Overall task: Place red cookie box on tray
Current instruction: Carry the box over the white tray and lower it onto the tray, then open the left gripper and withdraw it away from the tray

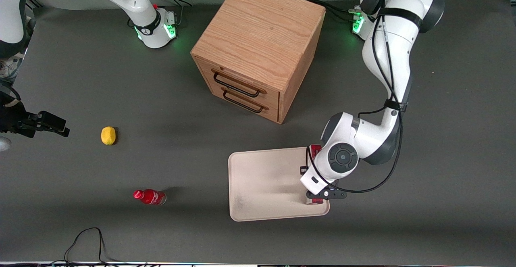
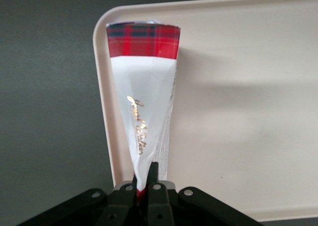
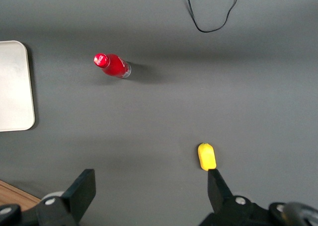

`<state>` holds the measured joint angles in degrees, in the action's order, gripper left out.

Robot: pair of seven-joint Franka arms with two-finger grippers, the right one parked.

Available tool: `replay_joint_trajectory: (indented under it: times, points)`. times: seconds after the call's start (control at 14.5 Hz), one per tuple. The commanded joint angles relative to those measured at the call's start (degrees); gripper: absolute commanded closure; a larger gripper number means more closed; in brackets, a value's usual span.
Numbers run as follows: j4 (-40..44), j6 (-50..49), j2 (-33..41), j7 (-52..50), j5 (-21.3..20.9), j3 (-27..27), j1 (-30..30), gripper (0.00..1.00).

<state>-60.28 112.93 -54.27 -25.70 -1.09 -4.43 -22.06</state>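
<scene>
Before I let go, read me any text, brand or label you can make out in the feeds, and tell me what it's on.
Gold cursive script on the white panel of the red cookie box, held by the tool over the tray: too stylised and blurred to read.
White marking on the small red bottle: too small to read.
Drawer cabinet and yellow lemon-like object: no text visible.

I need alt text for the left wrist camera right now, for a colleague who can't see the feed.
The gripper is shut on one end of the red cookie box, which stretches away from the camera over the cream tray along one rim, near a rounded corner. The box shows a white panel with gold script and a red tartan end. Dark grey table lies beside the tray.
</scene>
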Motion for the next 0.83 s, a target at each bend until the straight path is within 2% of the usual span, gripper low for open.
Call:
replay_joint_trajectory:
  times: [0.0, 0.07, 0.14, 0.21, 0.41, 0.76]
  points:
    - [2.1, -0.9, -0.5, -3.5, -0.8, 1.3, -1.0, 1.00]
    - [1.8, -0.8, -0.5, -4.3, -0.8, 1.3, -1.0, 1.00]
    - [1.4, 0.1, -0.5, -4.0, -1.1, 1.4, -0.9, 0.40]
    - [0.9, 1.2, 0.0, -3.8, -1.2, 1.4, -0.9, 0.00]
    - [-1.8, 1.9, 2.6, -3.7, -0.8, 1.4, -0.5, 0.00]
    - [-14.3, -1.9, 19.4, -0.9, -0.6, 1.4, 5.3, 0.00]
